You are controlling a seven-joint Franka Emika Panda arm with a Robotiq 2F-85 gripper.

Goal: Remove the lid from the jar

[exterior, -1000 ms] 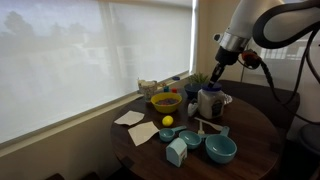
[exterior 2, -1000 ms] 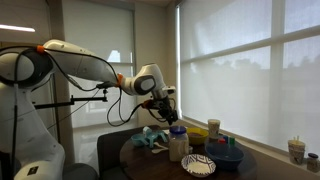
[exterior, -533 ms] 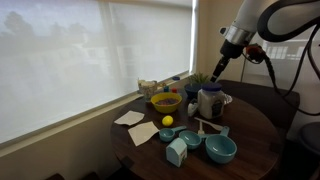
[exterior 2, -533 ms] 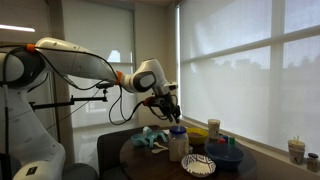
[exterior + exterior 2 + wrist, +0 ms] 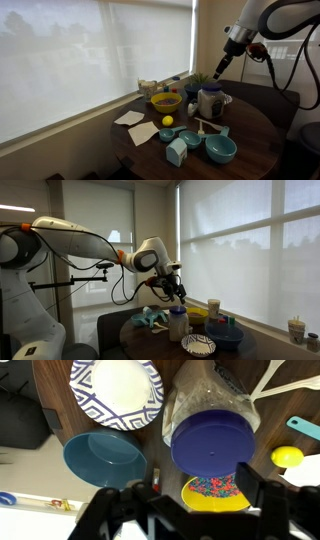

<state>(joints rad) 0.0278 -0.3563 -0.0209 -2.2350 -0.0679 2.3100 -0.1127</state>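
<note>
The tall pale jar (image 5: 178, 327) stands on the round table, also visible in an exterior view (image 5: 210, 102). The dark-blue lid (image 5: 212, 442) sits flat on the jar's top, with the pale jar wall (image 5: 192, 398) showing beyond it in the wrist view. My gripper (image 5: 200, 510) hangs above the jar, apart from the lid, with its dark fingers (image 5: 262, 500) spread wide and nothing between them. In both exterior views the gripper (image 5: 176, 292) (image 5: 219, 66) points down at the jar from a little above.
A yellow bowl of coloured beads (image 5: 212, 491) lies beside the jar. A teal bowl (image 5: 105, 457) and a blue-patterned plate (image 5: 115, 388) are close by. Teal bowls (image 5: 220, 150), a small teal box (image 5: 177, 152) and napkins (image 5: 130, 118) fill the table's front.
The jaws have gone from shut to wide open. The gripper has lifted slightly away from the jar top, and the lid stays on the jar.
</note>
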